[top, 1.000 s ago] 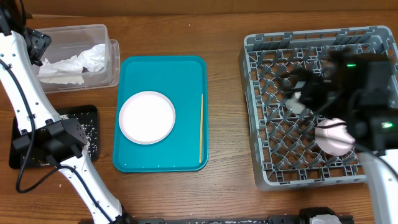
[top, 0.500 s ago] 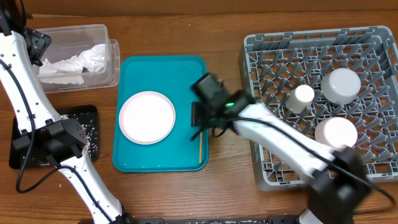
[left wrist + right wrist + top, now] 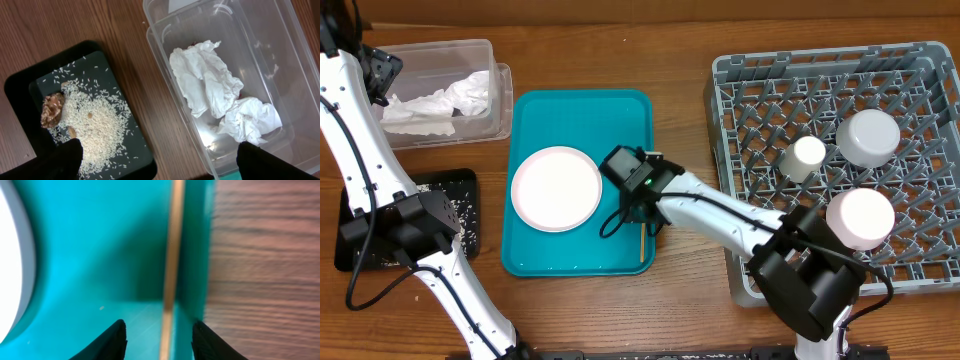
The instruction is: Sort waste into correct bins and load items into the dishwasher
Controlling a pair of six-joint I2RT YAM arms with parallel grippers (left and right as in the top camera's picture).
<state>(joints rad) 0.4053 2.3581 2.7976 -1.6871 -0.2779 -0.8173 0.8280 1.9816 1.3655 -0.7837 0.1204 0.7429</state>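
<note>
**Overhead layout, largest to smallest.** On the tabletop [image 3: 680, 60], the grey dish rack [image 3: 740, 120] fills the 3 o'clock side. It holds a pink-sided bowl [image 3: 867, 137], a white bowl [image 3: 860, 218] and a small cup [image 3: 807, 157]. The teal tray [image 3: 580, 120] lies at centre, the clear tub [image 3: 485, 50] at 10 o'clock and the black tray [image 3: 460, 185] at 8 o'clock. The white plate [image 3: 556, 188] rests on the teal tray's 9 o'clock half.

**Critical relation.** The chopstick [image 3: 171, 255] lies on the teal tray just inside its 3 o'clock wall, with its long axis running 12 to 6. The right end effector [image 3: 159, 340] is directly above it, spread apart and gripping nothing. Its two fingers stand at 9 and 3 o'clock of the stick, so they would close across the axis. The right arm is much the nearer; the left is well apart.

**View differences.**
- Overhead, the right wrist hides most of the chopstick, and only its 6 o'clock end [image 3: 641, 250] shows.
- The right wrist view shows the fingers straddling the stick. The 3 o'clock finger appears to sit over the tray wall and may catch it on descent.
- The left wrist view shows the left end effector [image 3: 160, 165], wide apart and empty. Below it are the crumpled napkins [image 3: 210, 85] in the tub and the rice [image 3: 95, 120] in the black tray.
</note>
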